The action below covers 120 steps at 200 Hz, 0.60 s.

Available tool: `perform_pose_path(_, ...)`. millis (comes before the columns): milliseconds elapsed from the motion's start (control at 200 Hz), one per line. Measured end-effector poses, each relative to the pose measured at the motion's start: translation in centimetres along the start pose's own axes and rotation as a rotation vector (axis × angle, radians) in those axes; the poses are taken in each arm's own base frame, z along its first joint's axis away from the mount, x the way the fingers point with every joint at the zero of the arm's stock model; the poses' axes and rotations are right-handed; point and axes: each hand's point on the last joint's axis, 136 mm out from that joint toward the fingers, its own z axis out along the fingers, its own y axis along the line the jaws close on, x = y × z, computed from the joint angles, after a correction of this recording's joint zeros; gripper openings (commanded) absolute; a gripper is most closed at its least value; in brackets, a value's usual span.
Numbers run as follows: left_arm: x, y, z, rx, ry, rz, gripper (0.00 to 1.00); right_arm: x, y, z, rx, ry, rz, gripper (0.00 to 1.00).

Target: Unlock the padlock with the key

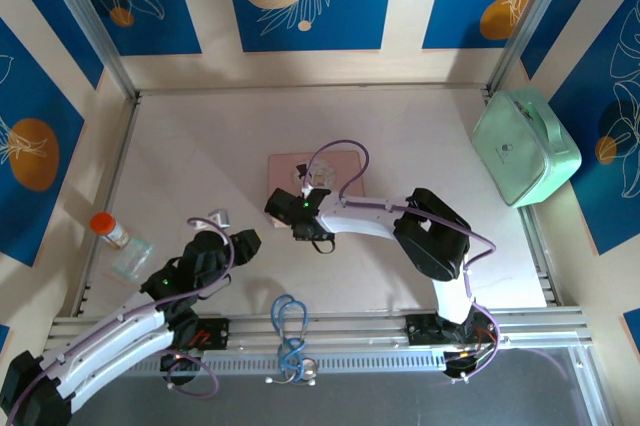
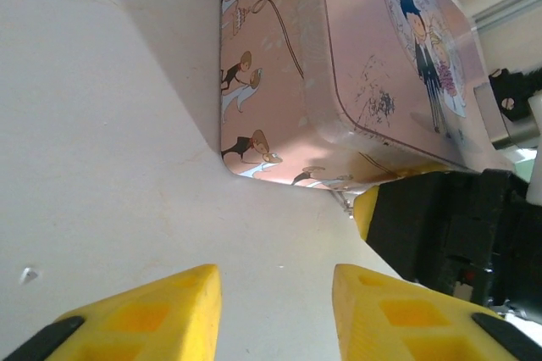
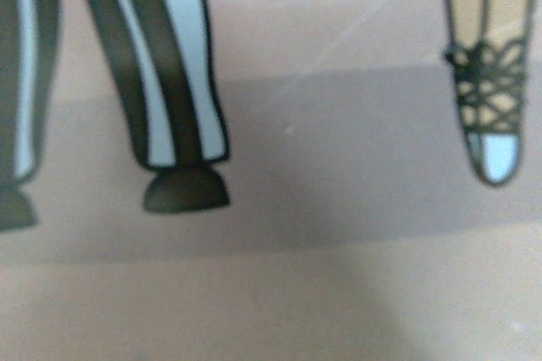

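Left tool (image 2: 273, 289) hovering open over bench (image 2: 102, 166), just near of pink tin (image 2: 279, 64). Right tool (image 1: 300, 202) sitting at tin's near edge, grip unreadable. Padlock (image 2: 341, 199) barely showing: thin metal bit between tin corner and right tool's yellow finger.

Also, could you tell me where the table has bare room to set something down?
Bare: far-left table between pink tin and the left rail; also between tin and mint case. Crowded: the tin's near edge by the right gripper and left gripper; around the orange-capped bottle.

Smooth, faintly glossy printed pink tin (image 2: 279, 56); matt pale table (image 2: 110, 124); matt yellow plastic fingertips (image 2: 161, 310) of left end effector (image 2: 275, 310).
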Motion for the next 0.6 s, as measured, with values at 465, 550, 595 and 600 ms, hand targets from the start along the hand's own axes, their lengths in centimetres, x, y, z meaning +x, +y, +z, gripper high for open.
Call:
perform_pose_path(465,2.3,-2.0,2.1,0.113,0.045,0.064,0.57,1.1,0.2,-1.2,-0.144,0.368,-0.016,0.06)
perform_pose_path(550,2.9,-3.1,2.3,0.157,0.053,0.094,0.52,1.2,0.4,-1.7,-0.165,0.399,-0.025,0.08)
perform_pose_path(595,3.2,-3.5,2.4,0.171,0.059,0.105,0.49,1.2,0.3,-1.9,-0.169,0.413,-0.027,0.18)
perform_pose_path(600,3.2,-3.5,2.4,0.172,0.059,0.107,0.49,1.2,0.3,-1.9,-0.171,0.414,-0.03,0.19)
